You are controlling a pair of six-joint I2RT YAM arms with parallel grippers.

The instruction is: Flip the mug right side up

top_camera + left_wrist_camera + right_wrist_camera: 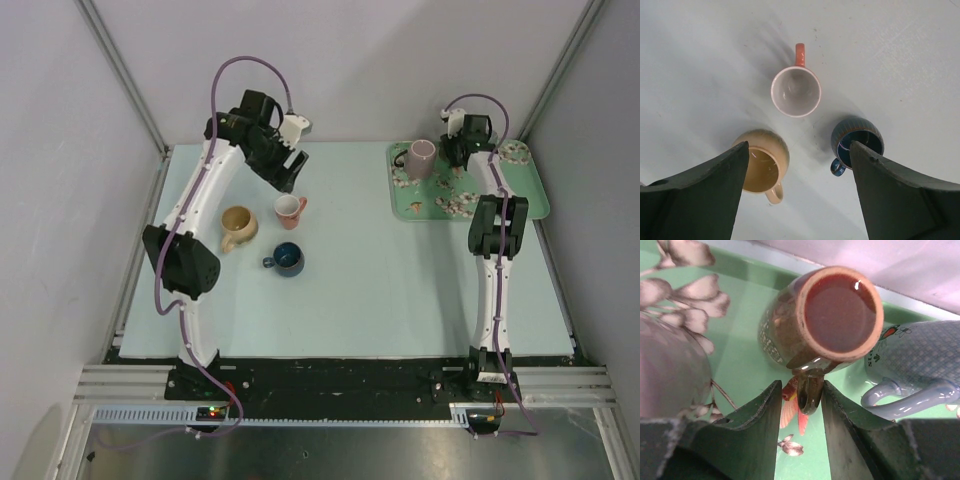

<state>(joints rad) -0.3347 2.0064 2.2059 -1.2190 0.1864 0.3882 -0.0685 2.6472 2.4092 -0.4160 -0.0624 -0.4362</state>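
A brown glazed mug point(790, 325) stands on the green tray point(745, 370), its round red-brown end with a tan rim facing the wrist camera; I cannot tell whether that end is its mouth or its base. My right gripper point(801, 387) straddles its handle point(810, 390). The right finger touches the handle and a gap shows on the left side, so the jaws are open. In the top view the right gripper point(452, 152) hides this mug. My left gripper point(288, 172) is open and empty, high above the table.
A mauve mug point(422, 158) and a blue-grey patterned mug point(920, 360) flank the brown mug on the tray point(530, 200). Three upright mugs stand on the table under the left gripper: pink point(796, 91), tan point(762, 165), dark blue point(856, 140).
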